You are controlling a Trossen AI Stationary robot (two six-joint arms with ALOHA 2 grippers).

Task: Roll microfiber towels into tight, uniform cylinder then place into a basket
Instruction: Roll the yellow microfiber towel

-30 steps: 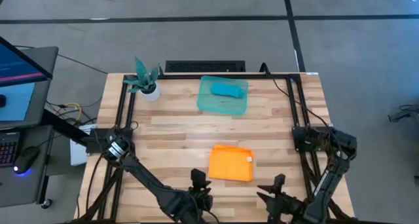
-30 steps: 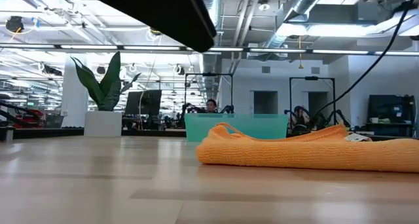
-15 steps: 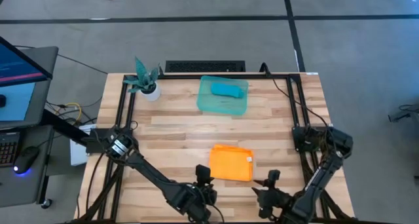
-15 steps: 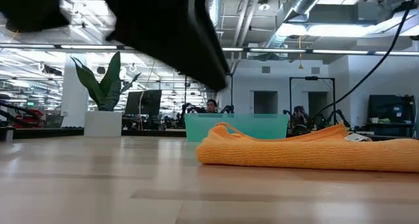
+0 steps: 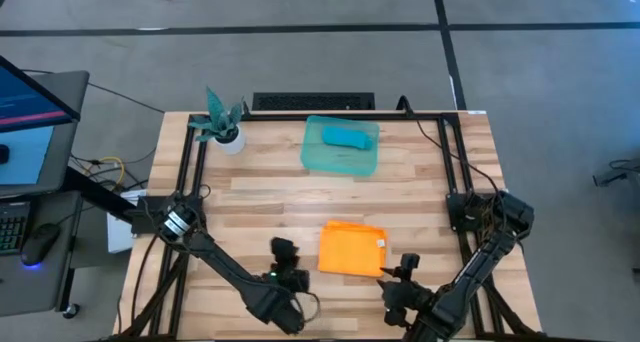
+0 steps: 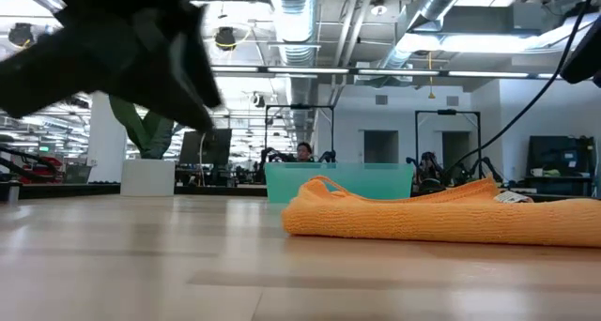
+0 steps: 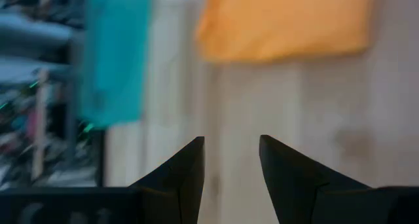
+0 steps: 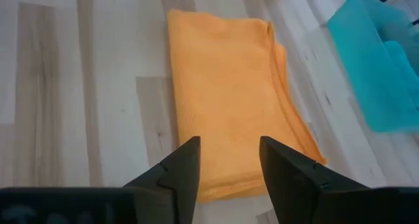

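The orange towel lies folded flat on the wooden table, near its front middle; it also shows in the low view and the right wrist view. The turquoise towel lies rolled up inside the green basket at the far middle. My left gripper hovers open just left of the orange towel, nothing between its fingers. My right gripper stands open at the towel's near right corner, its fingers aimed at the towel's near edge, apart from it.
A small white pot with a teal plant stands at the far left corner. Black frame rails run along the table's left, right and far sides. Bare wood lies between the orange towel and the basket.
My left gripper has swung toward the table's left edge and a little toward the far edge, turning as it went, and now stands left of the orange towel. My right gripper has crept toward the towel's near right corner. Both towels lie as before.
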